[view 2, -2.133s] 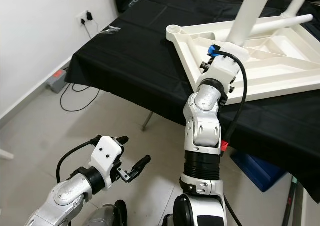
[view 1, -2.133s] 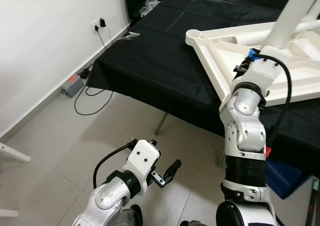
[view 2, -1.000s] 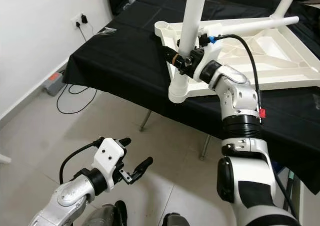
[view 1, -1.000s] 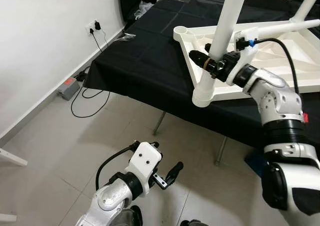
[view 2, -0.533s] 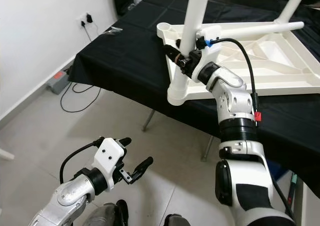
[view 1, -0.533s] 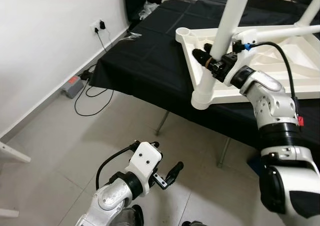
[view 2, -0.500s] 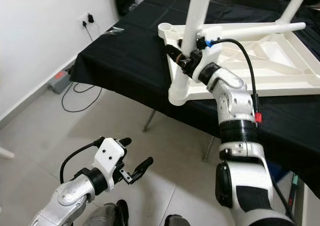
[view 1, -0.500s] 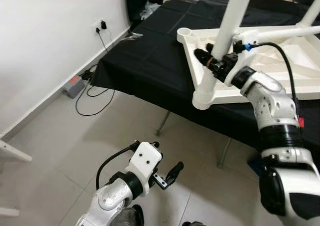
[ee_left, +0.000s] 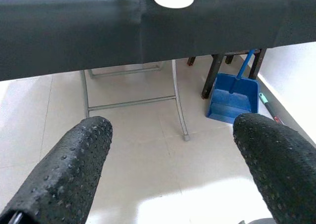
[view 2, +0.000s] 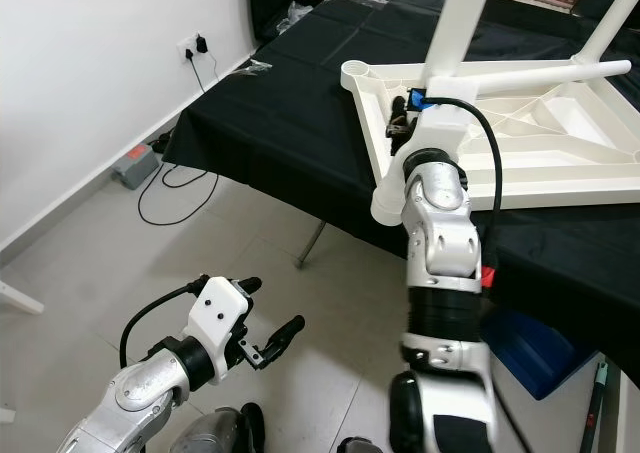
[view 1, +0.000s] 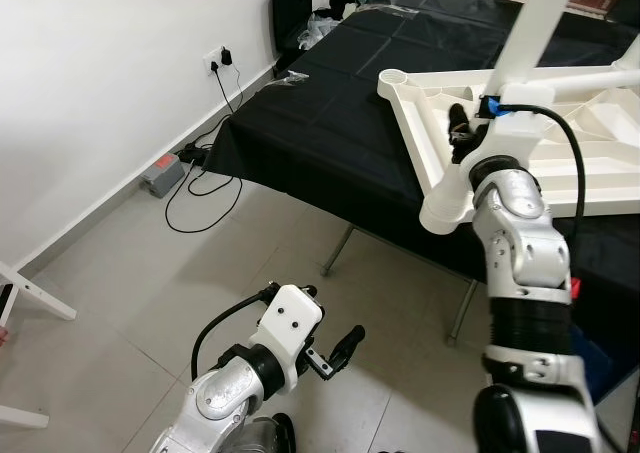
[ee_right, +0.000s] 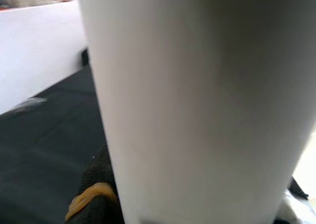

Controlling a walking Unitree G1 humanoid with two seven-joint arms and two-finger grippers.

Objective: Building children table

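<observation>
Both arms: silver metal segments, rounded joint housings. Left gripper: white blocky wrist housing with two dark screw holes on top, black looped cable. Fingers black, dimpled rubber pads. Right arm: ribbed black collar, small red tag, black cable with blue fitting at white wrist housing.

A white wall with a socket meets a pale tiled floor; a black-draped bench stands beside it.
</observation>
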